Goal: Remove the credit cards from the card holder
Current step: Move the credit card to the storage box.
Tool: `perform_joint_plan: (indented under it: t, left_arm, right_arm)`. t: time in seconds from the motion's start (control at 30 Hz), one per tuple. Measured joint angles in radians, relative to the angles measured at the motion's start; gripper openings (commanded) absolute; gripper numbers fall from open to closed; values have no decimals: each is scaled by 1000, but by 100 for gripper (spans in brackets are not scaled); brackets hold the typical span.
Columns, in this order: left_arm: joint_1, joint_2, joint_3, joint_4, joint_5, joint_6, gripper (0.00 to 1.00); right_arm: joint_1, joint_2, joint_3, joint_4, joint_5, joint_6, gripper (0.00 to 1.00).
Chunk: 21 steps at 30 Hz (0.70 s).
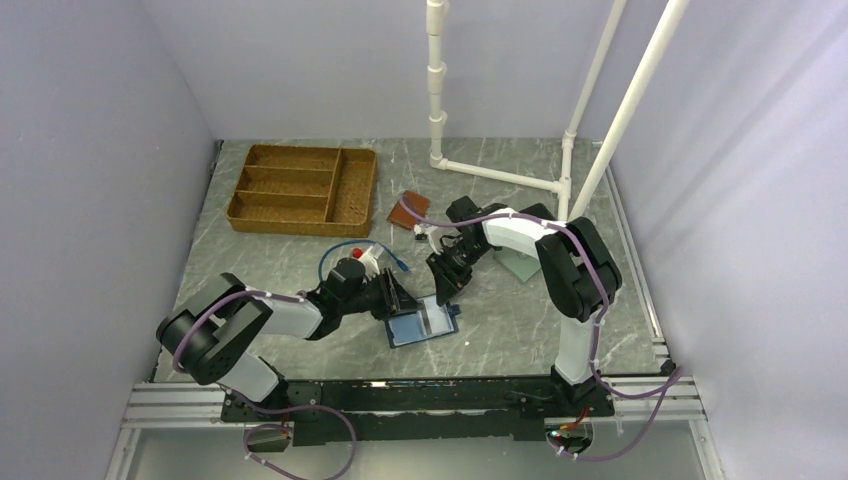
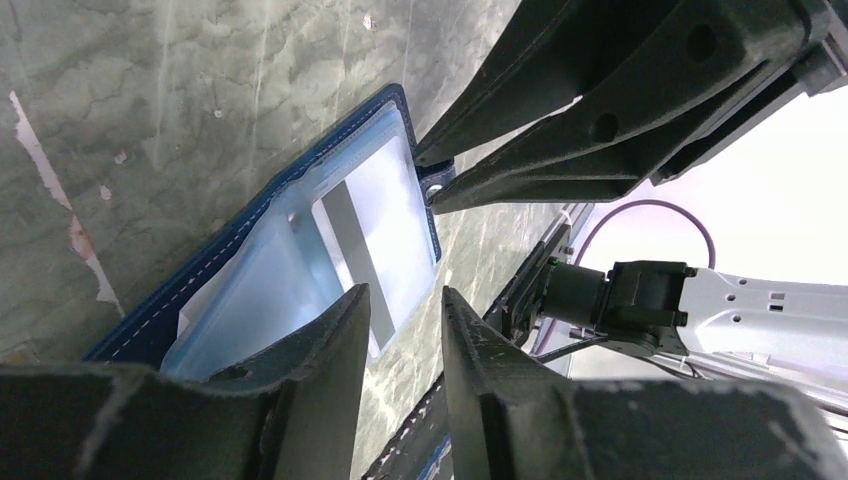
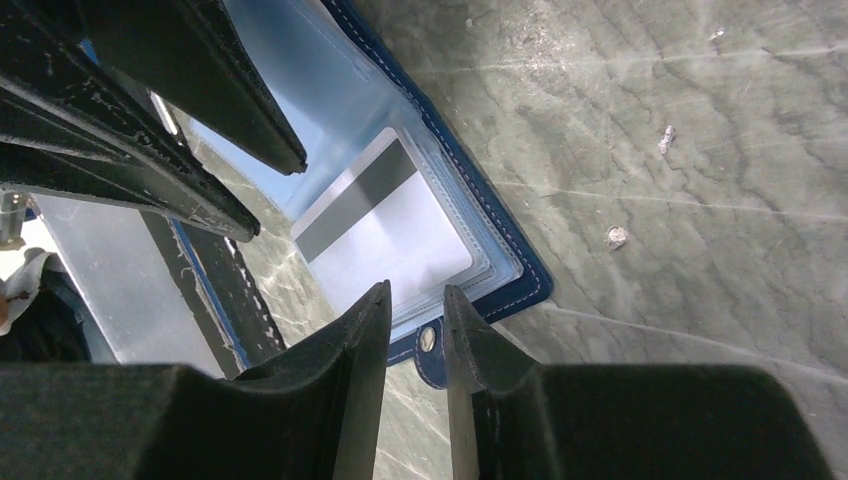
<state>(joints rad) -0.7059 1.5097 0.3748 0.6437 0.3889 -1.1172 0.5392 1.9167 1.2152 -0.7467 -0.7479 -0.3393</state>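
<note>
The navy card holder (image 1: 422,324) lies open and flat on the table, its light blue inside facing up. A pale credit card (image 2: 375,225) with a dark stripe sits in its clear pocket (image 3: 390,230). My left gripper (image 2: 405,290) hangs open at the holder's left side, with nothing between its fingers. My right gripper (image 3: 415,287) is open at the holder's far edge (image 3: 520,272). Its fingertips stand on either side of the snap tab (image 3: 430,342). In the top view both grippers, left (image 1: 400,298) and right (image 1: 447,290), crowd over the holder.
A woven divided tray (image 1: 303,188) stands at the back left. A red-brown wallet (image 1: 410,210) lies behind the grippers. A pale flat rectangle (image 1: 520,266) rests under the right arm. A blue cable loop (image 1: 335,255) sits by the left wrist. White pipes (image 1: 500,175) cross the back.
</note>
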Motion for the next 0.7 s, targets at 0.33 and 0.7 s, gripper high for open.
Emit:
perform_joint_plan:
  t: [0.33,0.7]
  left_arm:
    - [-6,7,19,-59,-2,8,38]
    - [-24,7,64,-181,-44,32,36]
  right_arm:
    - [-1,0,-1,9,9,4,29]
    - [-1,0,-5,15,15,11,26]
